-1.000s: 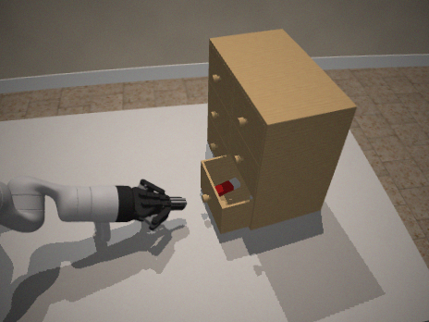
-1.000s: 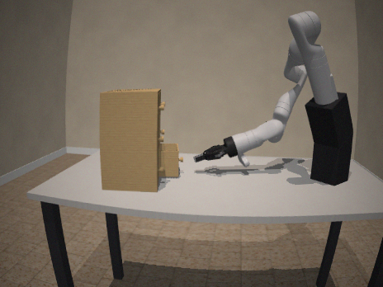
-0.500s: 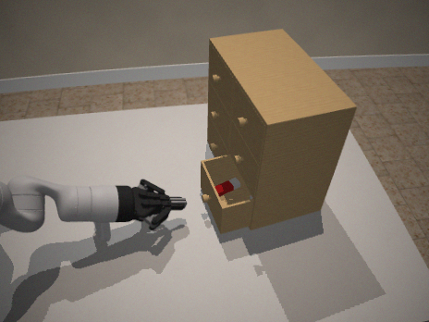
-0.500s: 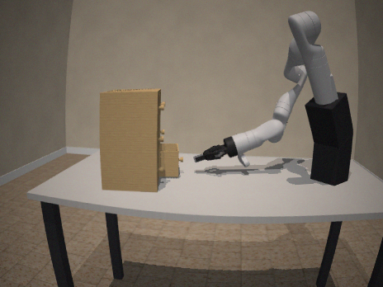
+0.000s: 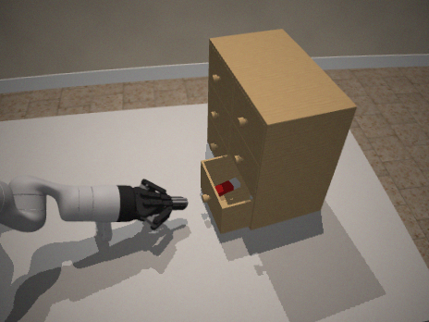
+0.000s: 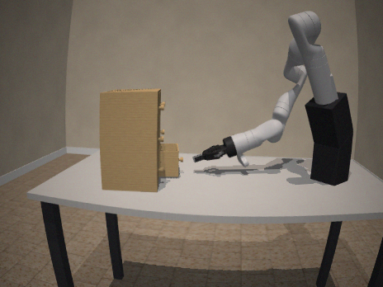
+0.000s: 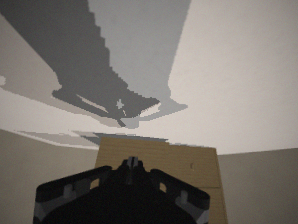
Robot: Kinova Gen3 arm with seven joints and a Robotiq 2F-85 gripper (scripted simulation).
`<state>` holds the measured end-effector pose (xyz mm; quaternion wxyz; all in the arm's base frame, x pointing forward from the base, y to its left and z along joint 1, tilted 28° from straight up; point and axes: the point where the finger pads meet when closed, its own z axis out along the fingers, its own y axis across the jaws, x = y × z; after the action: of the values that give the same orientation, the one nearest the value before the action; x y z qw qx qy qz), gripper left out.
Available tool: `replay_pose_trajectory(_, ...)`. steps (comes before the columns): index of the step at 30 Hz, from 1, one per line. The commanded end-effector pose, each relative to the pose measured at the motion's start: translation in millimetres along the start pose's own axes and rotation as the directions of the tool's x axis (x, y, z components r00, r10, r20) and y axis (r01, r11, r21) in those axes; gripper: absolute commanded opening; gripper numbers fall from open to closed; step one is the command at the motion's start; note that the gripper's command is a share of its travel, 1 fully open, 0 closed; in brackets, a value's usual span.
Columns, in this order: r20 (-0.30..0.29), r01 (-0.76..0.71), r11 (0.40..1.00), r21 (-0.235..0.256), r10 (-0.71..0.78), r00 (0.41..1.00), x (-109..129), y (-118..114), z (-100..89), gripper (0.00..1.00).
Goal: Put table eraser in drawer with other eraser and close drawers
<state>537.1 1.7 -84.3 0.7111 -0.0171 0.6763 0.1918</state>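
The wooden chest (image 5: 277, 120) stands on the white table, and it also shows in the exterior view (image 6: 130, 140). Its bottom drawer (image 5: 226, 199) nearest the front is pulled partly out, which the side view also shows (image 6: 170, 160). Inside lies a red eraser (image 5: 224, 189) with a pale piece (image 5: 236, 182) right beside it. My gripper (image 5: 181, 202) is shut and empty. It slants down towards its fingertips, just above the table, and points at that drawer's knob (image 5: 206, 197), a short gap away from it. In the wrist view the shut fingertips (image 7: 131, 161) face the chest front (image 7: 160, 160). The other drawers are pushed in.
The arm's black base (image 6: 330, 140) stands at the far end of the table. The table edge runs close behind the chest's right side. The tiled floor lies beyond it.
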Motion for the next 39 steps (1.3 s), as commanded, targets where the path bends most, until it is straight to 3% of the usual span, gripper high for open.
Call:
replay_pose_trajectory(1,0.001,0.0,1.0,-0.001,0.0,1.0,-1,0,1.5,0.0)
replay_pose_trajectory(15,0.001,0.0,1.0,-0.001,0.0,1.0,-5,0,12.1,0.0)
replay_pose_trajectory(39,0.001,0.0,1.0,-0.001,0.0,1.0,-17,0,46.1,0.0)
